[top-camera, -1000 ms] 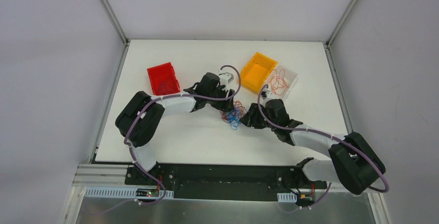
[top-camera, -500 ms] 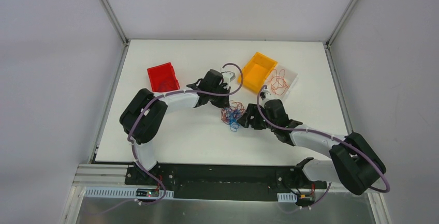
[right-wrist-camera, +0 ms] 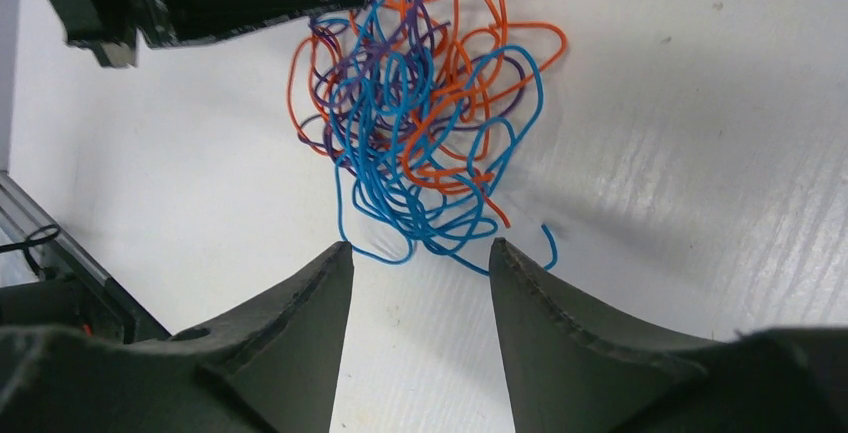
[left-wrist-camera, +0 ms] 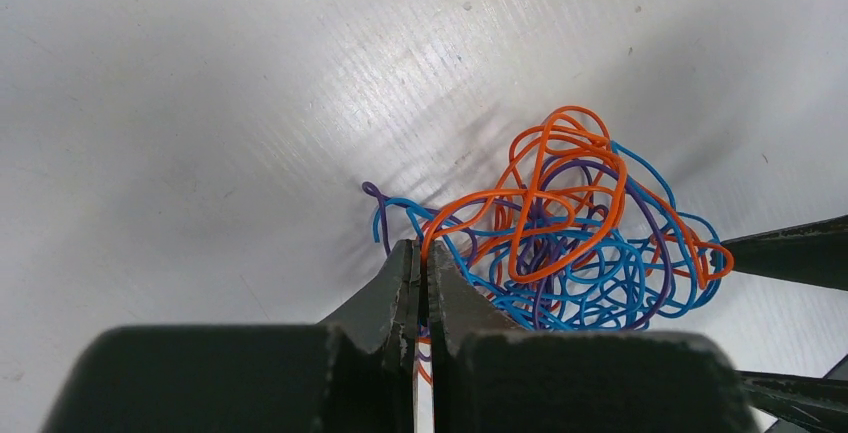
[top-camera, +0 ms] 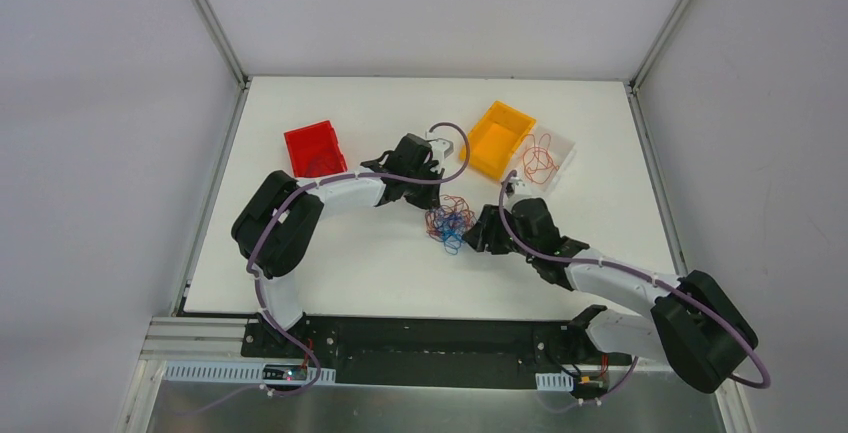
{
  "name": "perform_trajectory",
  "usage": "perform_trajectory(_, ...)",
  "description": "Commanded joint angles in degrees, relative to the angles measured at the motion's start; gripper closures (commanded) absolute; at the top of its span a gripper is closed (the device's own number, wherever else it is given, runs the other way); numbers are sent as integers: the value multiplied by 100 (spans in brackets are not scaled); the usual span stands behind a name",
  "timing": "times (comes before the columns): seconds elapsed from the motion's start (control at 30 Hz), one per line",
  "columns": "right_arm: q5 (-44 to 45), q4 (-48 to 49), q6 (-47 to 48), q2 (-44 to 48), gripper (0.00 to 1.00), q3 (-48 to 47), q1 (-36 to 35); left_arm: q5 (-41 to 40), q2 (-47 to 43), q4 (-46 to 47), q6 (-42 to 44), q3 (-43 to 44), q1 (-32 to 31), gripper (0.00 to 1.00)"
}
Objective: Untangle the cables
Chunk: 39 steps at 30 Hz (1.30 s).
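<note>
The cables (top-camera: 448, 221) lie mid-table as one tangled bunch of thin orange, blue and purple wires. In the left wrist view the cables (left-wrist-camera: 570, 223) spread just past my left gripper (left-wrist-camera: 422, 248), whose jaws are pressed together on an orange wire at the bunch's near edge. From above, the left gripper (top-camera: 432, 201) touches the bunch's upper left side. My right gripper (right-wrist-camera: 420, 245) stands open, with the lowest blue loops of the cables (right-wrist-camera: 420, 113) just reaching its fingertips and nothing between them. Seen from above, the right gripper (top-camera: 474, 231) sits at the bunch's right side.
A red bin (top-camera: 315, 151) with thin wires inside stands at the back left. An orange bin (top-camera: 500, 138) and a clear tray (top-camera: 562, 143) holding orange wires stand at the back right. White table surrounds the bunch.
My left gripper has shut on the bunch's edge. The right gripper has barely moved, its jaws still apart.
</note>
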<state>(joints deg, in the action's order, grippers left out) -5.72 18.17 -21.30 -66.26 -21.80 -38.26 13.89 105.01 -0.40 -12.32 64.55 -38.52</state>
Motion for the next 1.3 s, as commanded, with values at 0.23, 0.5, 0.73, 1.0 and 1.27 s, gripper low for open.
perform_trajectory(0.23,713,-286,282,-370,49,-318,-288,-139,-85,-247,229,209,80,100)
perform_trajectory(0.5,1134,-523,345,-452,57,-450,-362,-140,-121,-273,227,200,109,100)
perform_trajectory(0.73,1165,-541,339,-422,89,-452,-376,-186,-145,-298,234,185,134,100)
perform_trajectory(1.0,2000,-659,29,3,100,-261,-367,-605,-403,-319,102,-1,260,100)
perform_trajectory(1.27,3300,-1844,-778,748,100,-351,74,-1611,-1381,-319,-278,-685,529,100)
